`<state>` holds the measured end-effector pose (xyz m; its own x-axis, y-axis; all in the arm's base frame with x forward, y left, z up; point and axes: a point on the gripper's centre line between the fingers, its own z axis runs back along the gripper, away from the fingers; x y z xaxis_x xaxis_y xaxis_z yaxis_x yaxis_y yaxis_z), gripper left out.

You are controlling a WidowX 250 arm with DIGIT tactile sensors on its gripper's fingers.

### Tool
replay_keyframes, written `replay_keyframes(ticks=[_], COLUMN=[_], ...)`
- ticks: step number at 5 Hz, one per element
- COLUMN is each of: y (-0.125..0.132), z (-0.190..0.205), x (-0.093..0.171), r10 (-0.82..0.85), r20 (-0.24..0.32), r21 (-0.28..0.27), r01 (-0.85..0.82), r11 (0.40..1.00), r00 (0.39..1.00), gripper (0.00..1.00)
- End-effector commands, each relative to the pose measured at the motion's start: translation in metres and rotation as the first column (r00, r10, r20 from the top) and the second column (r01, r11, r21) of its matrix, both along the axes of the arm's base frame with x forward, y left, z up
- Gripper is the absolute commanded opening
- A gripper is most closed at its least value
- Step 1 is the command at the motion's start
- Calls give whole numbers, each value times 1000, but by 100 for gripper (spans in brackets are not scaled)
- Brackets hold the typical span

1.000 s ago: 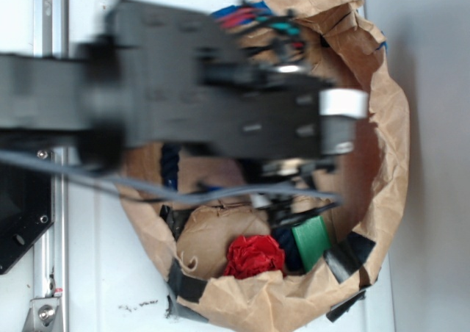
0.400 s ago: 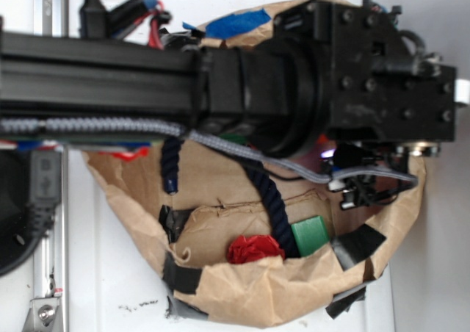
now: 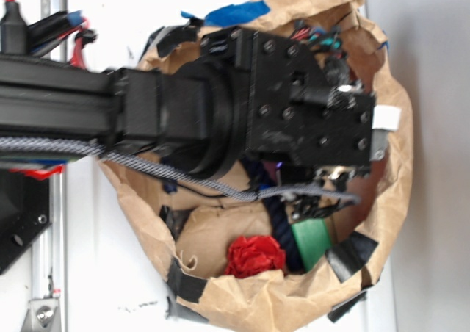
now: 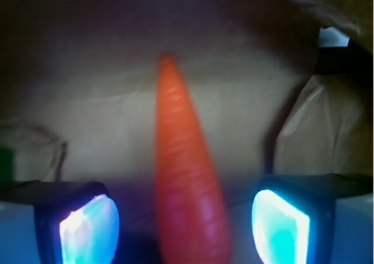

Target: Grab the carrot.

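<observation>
The arm has drawn back left over the brown paper bag (image 3: 396, 148); the gripper (image 4: 184, 223) fingers stand apart astride the carrot (image 4: 184, 176).

A: We log a white tabletop (image 3: 110, 273) as the base; a crumpled brown paper nest (image 3: 250, 299) patched with black tape sits on it.

B: On the paper we note the carrot (image 4: 187, 176), a red ball (image 3: 253, 256), a green block (image 3: 312, 240).
</observation>
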<state>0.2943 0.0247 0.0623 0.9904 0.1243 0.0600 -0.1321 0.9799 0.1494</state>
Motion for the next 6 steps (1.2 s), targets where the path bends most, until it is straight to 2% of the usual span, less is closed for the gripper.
replay_keyframes(ticks=[1,3,4,5,6], y=[-1,1,0,-4,2], z=[11,-4,-16,-27,-38], x=[17,27,27,17,22], r10=[14,26,-7,-39,-12], r20=[52,18,35,24,6], r21=[15,53,88,122,125], r01=[-15,-27,4,35,11], r11=[1000,998,996,992,992], r00=[999,999,999,999,1000], gripper=[100,100,100,100,0])
